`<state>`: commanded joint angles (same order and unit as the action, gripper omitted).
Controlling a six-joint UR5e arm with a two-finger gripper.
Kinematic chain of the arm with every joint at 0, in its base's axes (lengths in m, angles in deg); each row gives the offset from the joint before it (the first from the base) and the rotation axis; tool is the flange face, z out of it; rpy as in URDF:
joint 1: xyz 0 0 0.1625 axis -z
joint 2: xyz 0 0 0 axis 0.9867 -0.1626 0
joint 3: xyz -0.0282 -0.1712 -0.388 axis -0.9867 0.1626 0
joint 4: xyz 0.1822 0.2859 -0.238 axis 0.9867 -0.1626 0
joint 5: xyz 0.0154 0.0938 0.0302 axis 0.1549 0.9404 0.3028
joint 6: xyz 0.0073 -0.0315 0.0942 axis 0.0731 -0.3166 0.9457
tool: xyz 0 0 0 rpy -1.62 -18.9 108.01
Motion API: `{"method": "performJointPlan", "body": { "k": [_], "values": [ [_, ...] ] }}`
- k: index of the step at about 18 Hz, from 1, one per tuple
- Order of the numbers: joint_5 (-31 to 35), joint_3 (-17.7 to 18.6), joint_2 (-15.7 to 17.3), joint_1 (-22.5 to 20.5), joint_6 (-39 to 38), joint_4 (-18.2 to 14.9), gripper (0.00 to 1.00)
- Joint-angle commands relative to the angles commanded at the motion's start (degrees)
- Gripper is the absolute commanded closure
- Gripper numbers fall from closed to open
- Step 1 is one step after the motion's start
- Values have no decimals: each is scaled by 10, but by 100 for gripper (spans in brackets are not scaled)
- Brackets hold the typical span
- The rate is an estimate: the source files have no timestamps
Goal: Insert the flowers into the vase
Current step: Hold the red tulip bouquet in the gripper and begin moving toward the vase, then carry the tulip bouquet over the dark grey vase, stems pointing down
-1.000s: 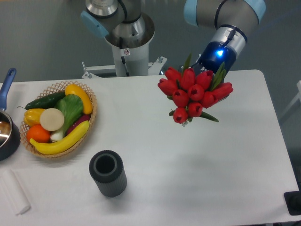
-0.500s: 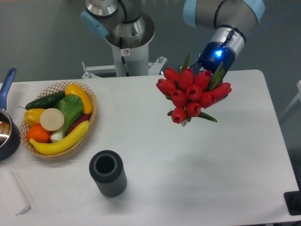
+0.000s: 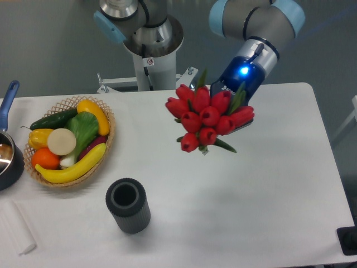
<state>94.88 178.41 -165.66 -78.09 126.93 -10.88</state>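
The flowers, a tight bunch of red tulip buds with a few green leaves poking out, hang in the air above the white table, with the buds turned toward the camera and slightly down to the left. They sit right in front of the gripper, whose blue-lit end shows just behind and above the bunch; the fingers themselves are hidden by the blooms, so the grip cannot be seen directly, though the bunch seems to be clamped by its stems since nothing else carries it. The vase, a dark ribbed cylinder with a thick round mouth, stands upright near the front edge of the table, well apart from the flowers, down and to the left of them, with its opening showing nothing inside. A wicker basket full of vegetables and fruit, including a banana and a cucumber, rests toward the left side of the table, near the vase but not touching it. At the far left edge a dark pot with a blue handle is partly cut off.
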Motion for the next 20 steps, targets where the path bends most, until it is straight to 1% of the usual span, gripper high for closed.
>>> {"method": "performJointPlan", "body": {
  "k": [2, 3, 4, 5, 8, 12, 14, 16, 19, 20],
  "values": [
    [-61, -2, -10, 2, 13, 11, 72],
    [-81, -2, -15, 2, 27, 12, 72],
    [-115, -1, -18, 3, 54, 12, 72],
    [-134, 3, -21, 8, 64, 12, 72],
    [-160, 5, -21, 18, 65, 12, 72],
    [-175, -2, -23, 45, 71, 12, 72],
    [-175, -10, -32, 56, 76, 12, 72],
    [-175, -23, -53, 74, 79, 12, 72],
    [-175, -41, -83, 105, 107, 12, 72],
    [-175, -43, -87, 107, 106, 11, 72]
  ]
}}
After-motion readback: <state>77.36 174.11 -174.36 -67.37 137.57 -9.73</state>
